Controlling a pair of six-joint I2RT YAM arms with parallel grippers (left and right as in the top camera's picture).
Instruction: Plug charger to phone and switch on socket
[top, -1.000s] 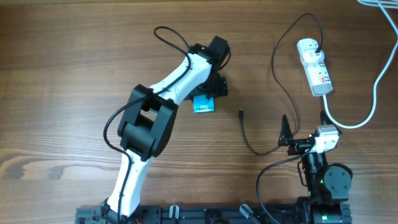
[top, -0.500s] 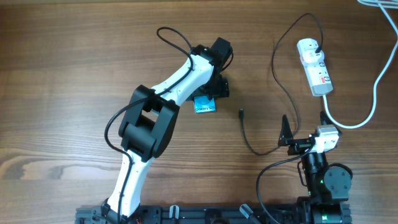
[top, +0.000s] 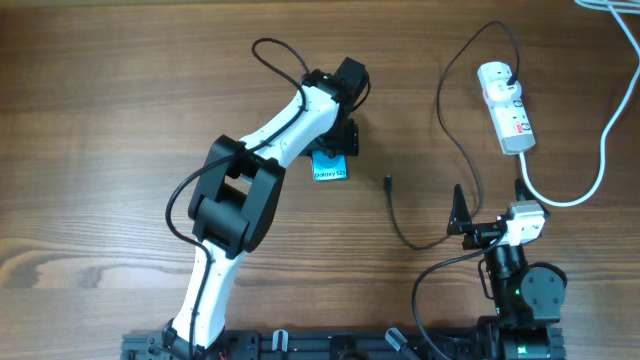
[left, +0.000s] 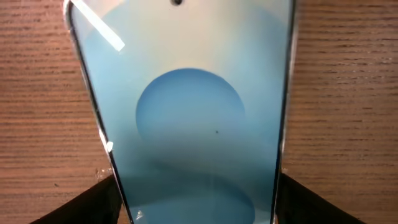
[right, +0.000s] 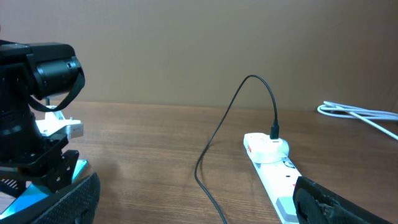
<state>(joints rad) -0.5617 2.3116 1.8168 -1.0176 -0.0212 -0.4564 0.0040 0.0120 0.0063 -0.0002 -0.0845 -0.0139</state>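
The phone (top: 329, 168) lies flat on the wood with its cyan screen up and the "Galaxy" end toward me. My left gripper (top: 336, 148) is down over its far part. In the left wrist view the screen of the phone (left: 189, 112) fills the frame, and the black fingers (left: 93, 202) of the left gripper (left: 196, 208) press against both long edges. The charger (top: 445, 120) runs from the socket (top: 507, 122) to a loose plug tip (top: 388, 182) right of the phone. My right gripper (top: 488, 208) is held open above the right side of the table, holding nothing.
A thick white cord (top: 590, 170) loops from the socket off the far right corner. The right wrist view shows the socket (right: 273, 165), the charger cable (right: 227, 118) arching from it, and the left arm (right: 37, 93) over the phone at the left.
The left gripper's jaws have narrowed onto the phone's edges, and the phone has shifted slightly with it. The right arm has not moved.
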